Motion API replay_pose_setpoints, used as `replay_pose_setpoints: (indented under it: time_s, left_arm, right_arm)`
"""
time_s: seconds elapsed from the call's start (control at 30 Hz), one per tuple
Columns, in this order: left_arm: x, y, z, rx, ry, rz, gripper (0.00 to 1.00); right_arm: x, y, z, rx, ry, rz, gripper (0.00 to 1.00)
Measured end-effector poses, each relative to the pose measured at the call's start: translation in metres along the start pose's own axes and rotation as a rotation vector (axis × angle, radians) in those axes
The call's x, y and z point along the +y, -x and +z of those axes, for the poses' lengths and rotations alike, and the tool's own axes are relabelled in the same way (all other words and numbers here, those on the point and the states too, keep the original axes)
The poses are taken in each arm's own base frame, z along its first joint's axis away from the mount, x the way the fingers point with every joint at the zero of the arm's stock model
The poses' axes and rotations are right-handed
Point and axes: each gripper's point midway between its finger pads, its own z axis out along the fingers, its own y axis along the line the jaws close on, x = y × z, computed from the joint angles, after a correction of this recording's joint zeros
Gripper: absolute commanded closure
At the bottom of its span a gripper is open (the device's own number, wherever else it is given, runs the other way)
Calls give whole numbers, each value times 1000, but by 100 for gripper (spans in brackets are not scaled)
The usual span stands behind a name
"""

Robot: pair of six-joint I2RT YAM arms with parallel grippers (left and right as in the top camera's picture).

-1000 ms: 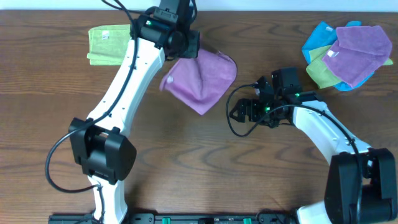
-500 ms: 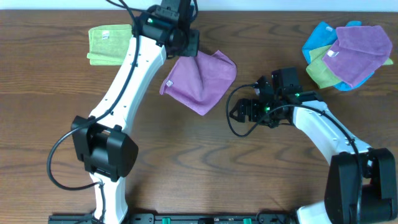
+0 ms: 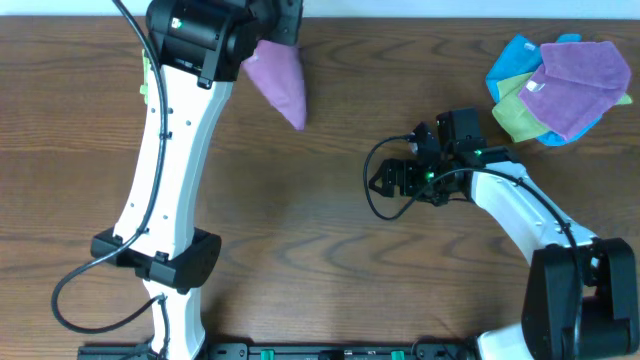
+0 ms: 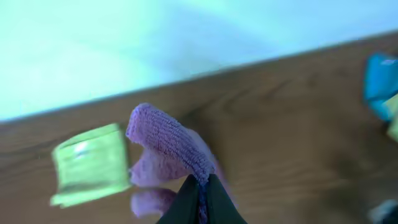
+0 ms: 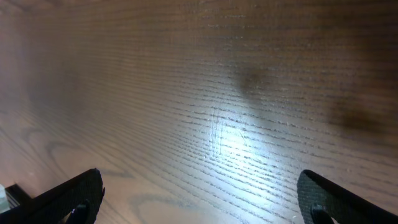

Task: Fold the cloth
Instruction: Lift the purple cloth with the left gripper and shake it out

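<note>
One cloth (image 3: 278,78): we are holding it aloft just right of the folded green towel (image 4: 92,163), hanging lengthwise from the left end effector (image 4: 200,186), which is pinching its top. The right end effector (image 3: 388,181) is gaping, empty, waiting well right of that towel.

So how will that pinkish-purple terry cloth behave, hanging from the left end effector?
Probably floppy: the pinkish-purple terry cloth droops in a cone from the shut left end effector. Likely light, since a fingertip pinch holds it up.
</note>
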Motion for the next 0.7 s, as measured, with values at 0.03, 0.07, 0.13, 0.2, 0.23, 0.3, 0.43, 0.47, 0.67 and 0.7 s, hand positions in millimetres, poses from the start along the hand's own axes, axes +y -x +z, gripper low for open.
replay_pose_setpoints:
  time_s: [0.03, 0.07, 0.13, 0.2, 0.23, 0.3, 0.43, 0.47, 0.67, 0.7]
  left_arm:
    - [2, -2, 1, 10, 14, 11, 94]
    - [4, -4, 1, 16, 24, 19, 94]
    - [7, -6, 1, 24, 36, 33, 94]
    - [9, -12, 1, 51, 48, 43, 94]
    - [10, -16, 0, 66, 52, 47, 94]
    - [11, -25, -1, 102, 61, 57, 94]
    - [23, -56, -7, 233, 120, 88, 94]
    - [27, -65, -10, 272, 139, 96, 94]
    - [38, -85, -18, 360, 196, 101, 94]
    - [39, -85, -19, 360, 206, 101, 94]
  right_arm:
    - [0, -1, 0, 2, -1, 1, 1]
    - [0, -1, 0, 3, -1, 2, 1]
    - [0, -2, 0, 6, -2, 3, 1]
    - [-1, -3, 0, 11, -3, 5, 1]
    - [-1, -3, 0, 13, -4, 6, 1]
    - [-1, -4, 0, 16, -4, 5, 1]
    - [-1, -5, 0, 21, -6, 7, 1]
    - [-2, -6, 0, 22, -6, 7, 1]
    - [-2, -6, 0, 24, -7, 8, 1]
    - [-2, -6, 0, 25, -6, 7, 1]
